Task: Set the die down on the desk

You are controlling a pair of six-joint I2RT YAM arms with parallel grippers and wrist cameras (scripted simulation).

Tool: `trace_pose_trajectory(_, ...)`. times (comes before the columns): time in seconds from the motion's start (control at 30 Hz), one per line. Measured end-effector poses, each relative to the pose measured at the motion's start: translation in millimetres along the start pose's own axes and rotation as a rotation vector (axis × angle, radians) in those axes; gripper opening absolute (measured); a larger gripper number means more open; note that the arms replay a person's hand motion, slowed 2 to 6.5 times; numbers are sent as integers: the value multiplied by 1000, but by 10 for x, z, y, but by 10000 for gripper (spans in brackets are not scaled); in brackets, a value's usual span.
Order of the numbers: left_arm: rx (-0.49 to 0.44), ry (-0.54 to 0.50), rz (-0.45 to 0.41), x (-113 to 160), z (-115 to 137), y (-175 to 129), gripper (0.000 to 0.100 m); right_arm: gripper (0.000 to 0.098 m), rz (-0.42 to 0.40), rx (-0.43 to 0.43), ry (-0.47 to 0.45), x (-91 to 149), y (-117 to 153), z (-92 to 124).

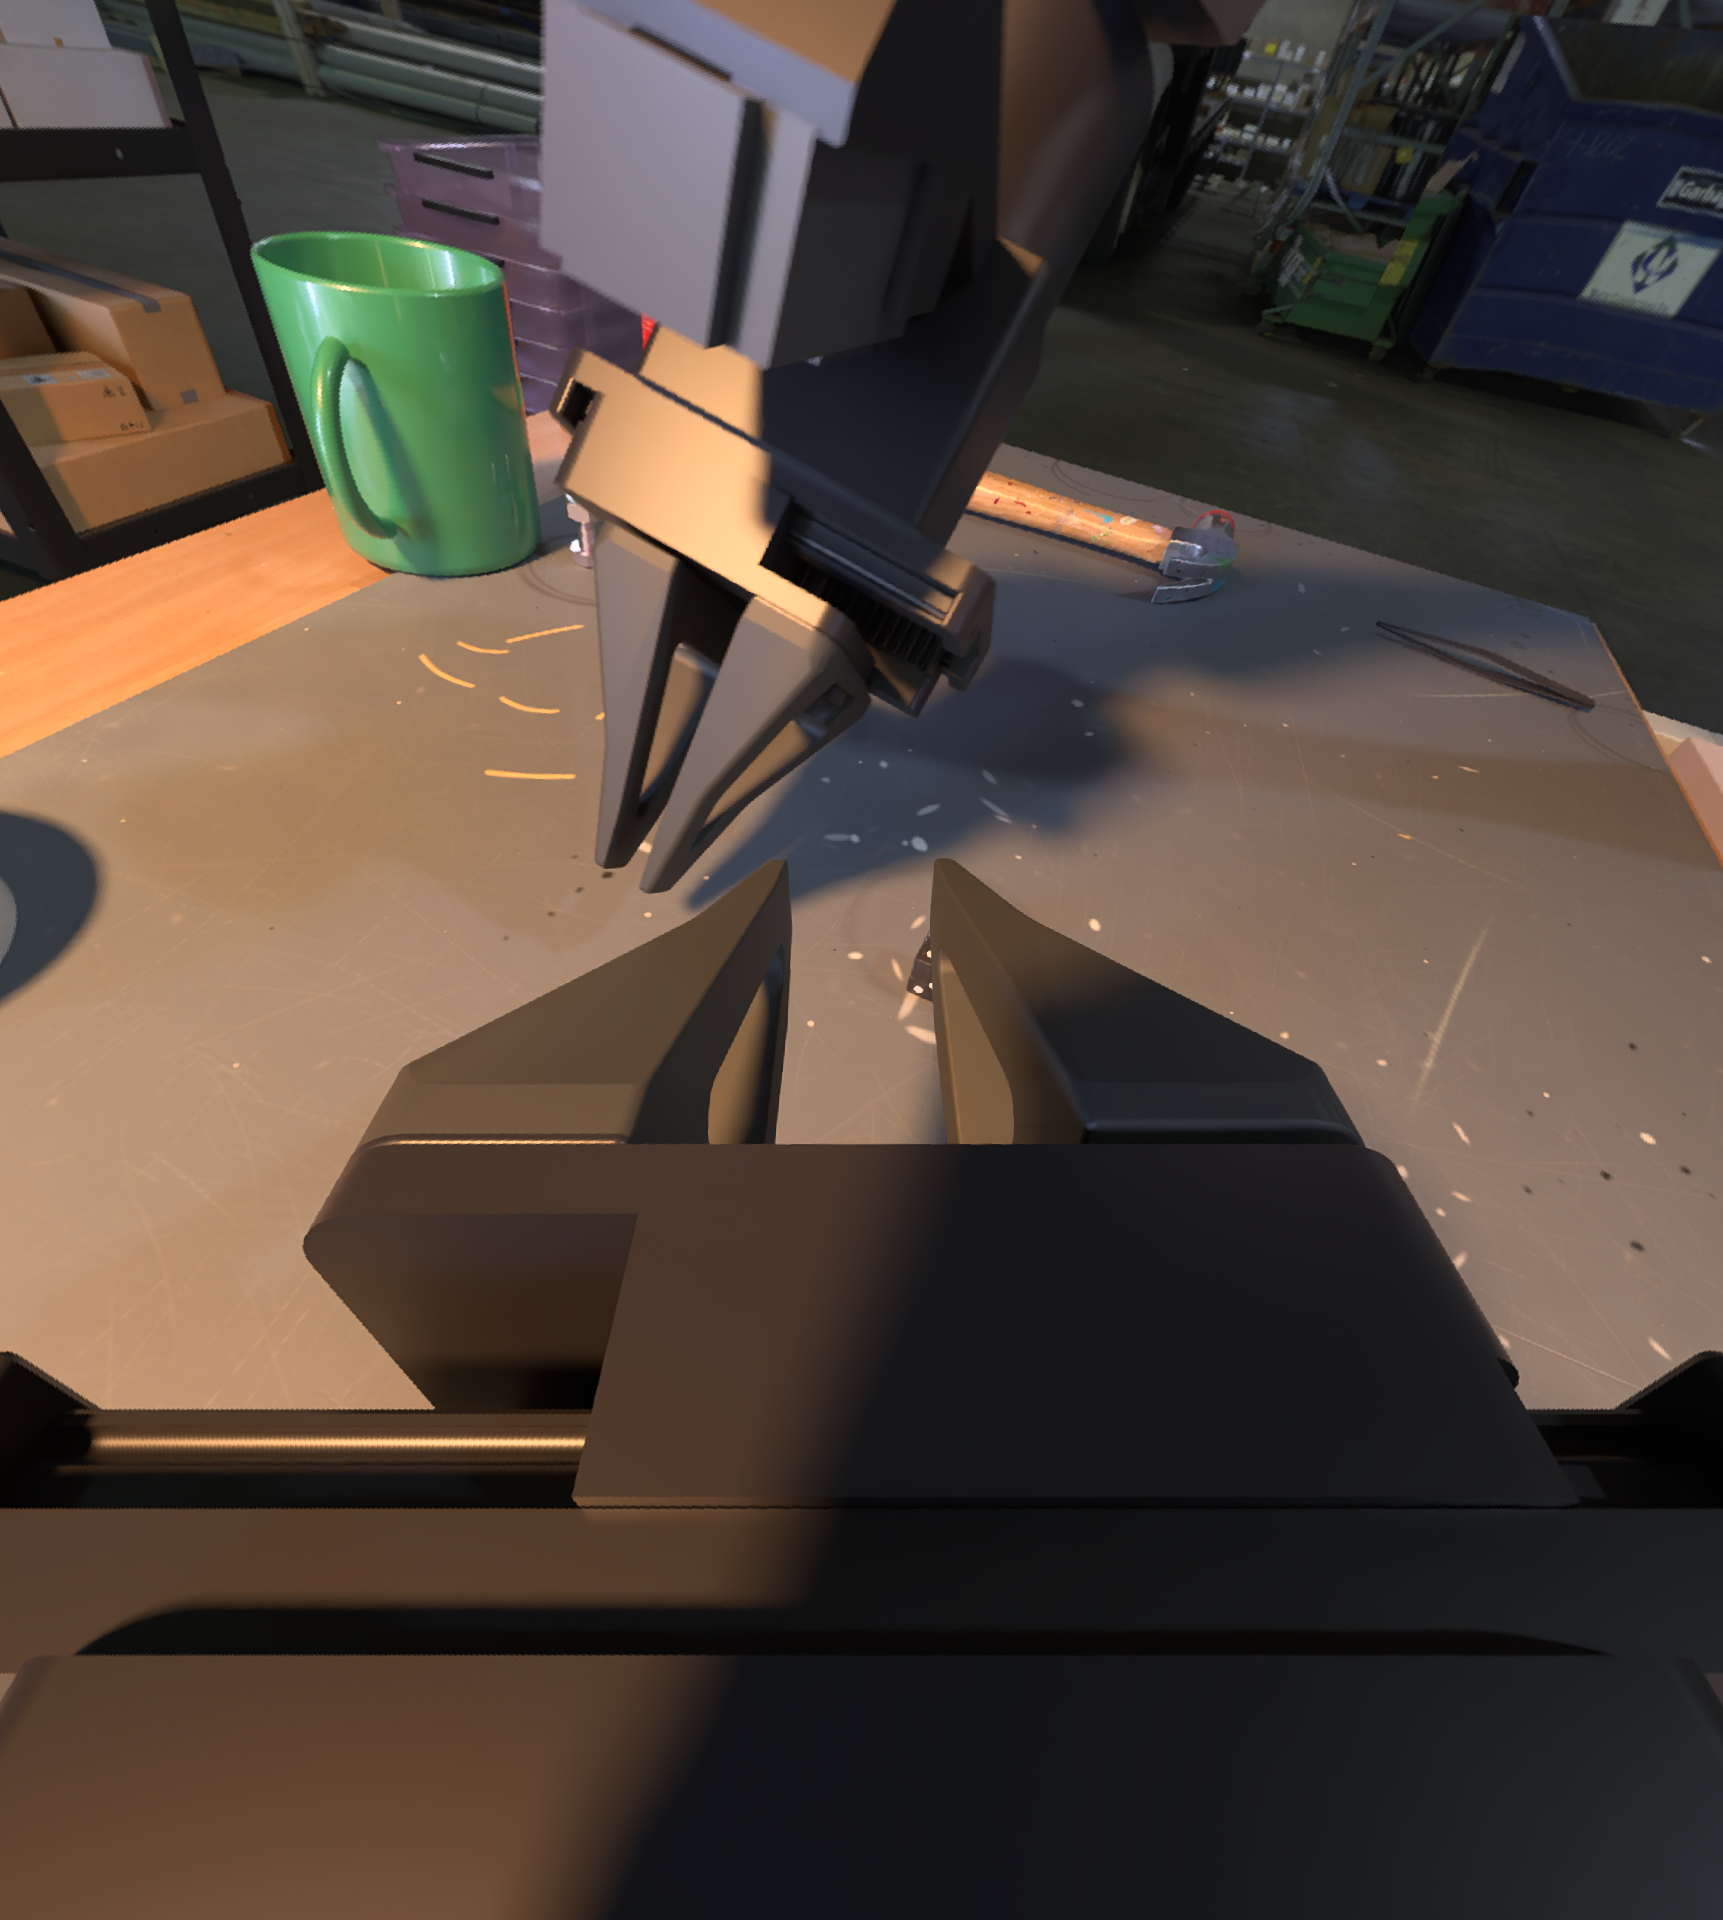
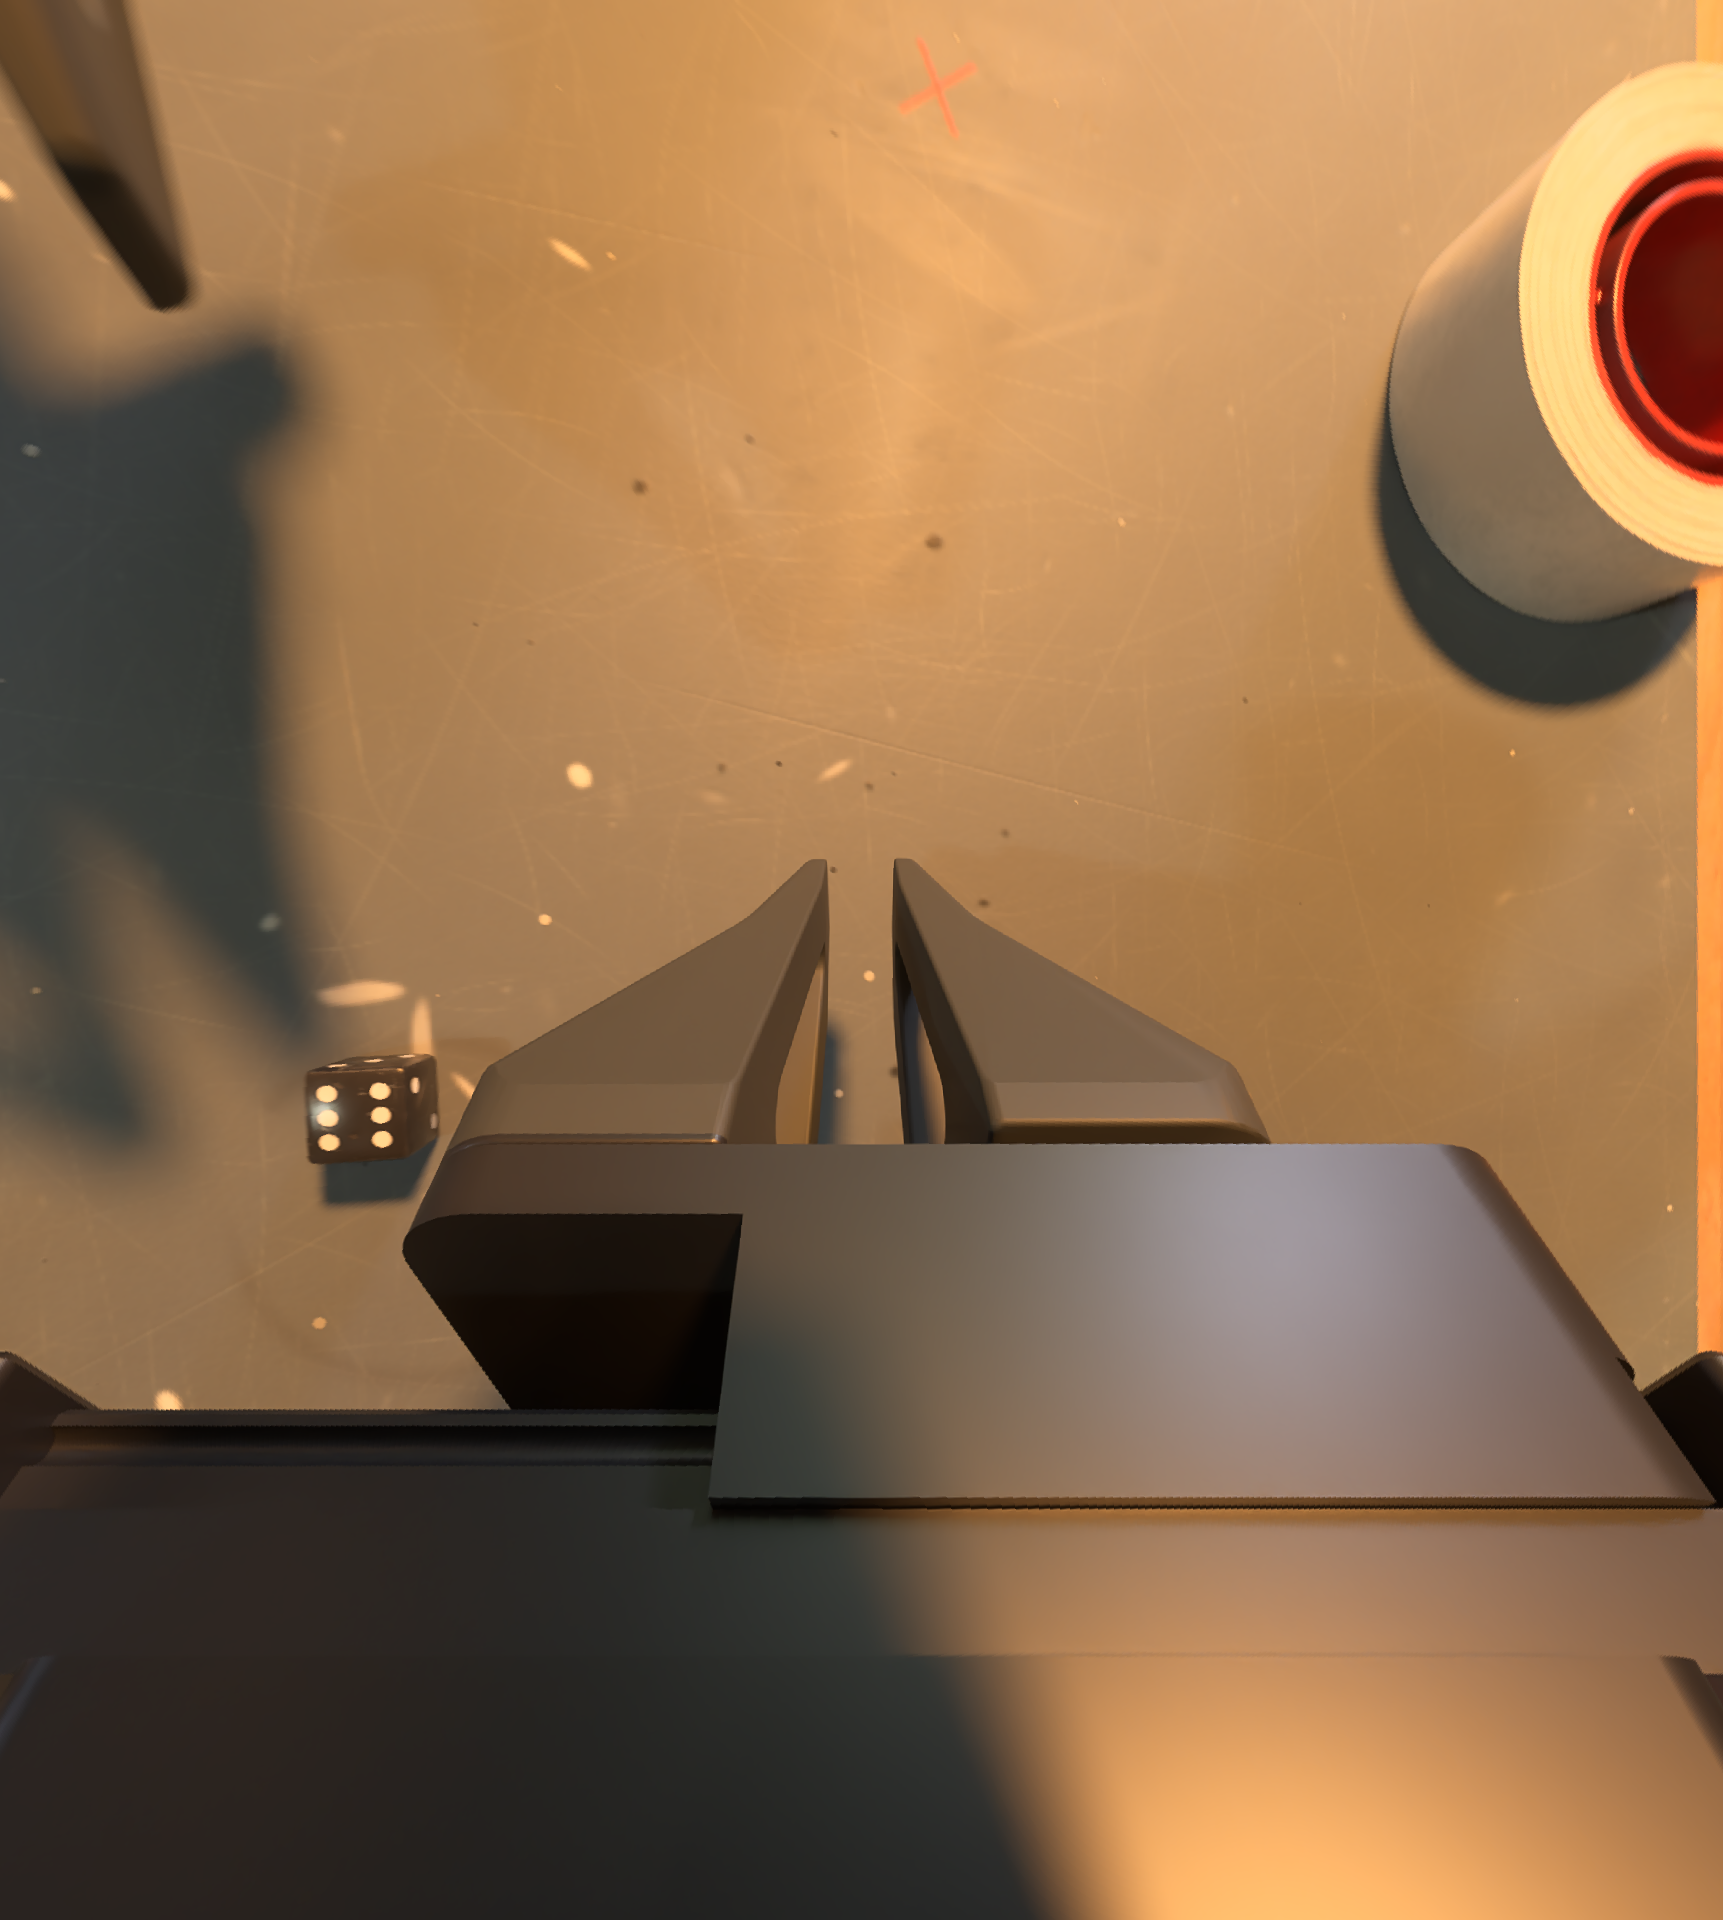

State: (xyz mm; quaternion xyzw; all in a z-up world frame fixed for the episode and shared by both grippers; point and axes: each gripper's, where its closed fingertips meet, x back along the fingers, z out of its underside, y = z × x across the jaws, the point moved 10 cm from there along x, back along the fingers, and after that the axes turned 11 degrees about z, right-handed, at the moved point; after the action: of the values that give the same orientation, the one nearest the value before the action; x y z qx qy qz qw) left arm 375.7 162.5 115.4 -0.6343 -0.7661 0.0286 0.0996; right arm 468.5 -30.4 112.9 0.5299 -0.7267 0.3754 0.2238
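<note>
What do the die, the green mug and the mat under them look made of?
Die: dark hard plastic, probably; pale pips, small glint. Green mug: glazed ceramic or glossy plastic; bright streaky highlights. Mat: grey matte sheet, likely rubber or vinyl; fine scratches, specks.

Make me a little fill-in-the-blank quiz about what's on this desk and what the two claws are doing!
1. The mug on the desk is coloured ____.
2. The die lies on the grey mat, and its face toward the camera shows ____ dots.
3. The roll of tape has a core coloured ____.
4. Between the fingers of the right gripper there is ____.

Missing words: green; six; red; nothing
</note>
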Motion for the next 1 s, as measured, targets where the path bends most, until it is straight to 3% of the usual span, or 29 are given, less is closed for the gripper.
trace_pose_trajectory(0.2,21,22,-19,18,32,40,229,109,-1,24,-98,93,118,-78)
trace_pose_trajectory(0.47,60,72,-54,40,92,93,227,196,39,31,-192,230,204,-157)
trace_pose_trajectory(1.0,97,218,-143,51,160,165,227,194,70,-46,-168,307,333,-39)
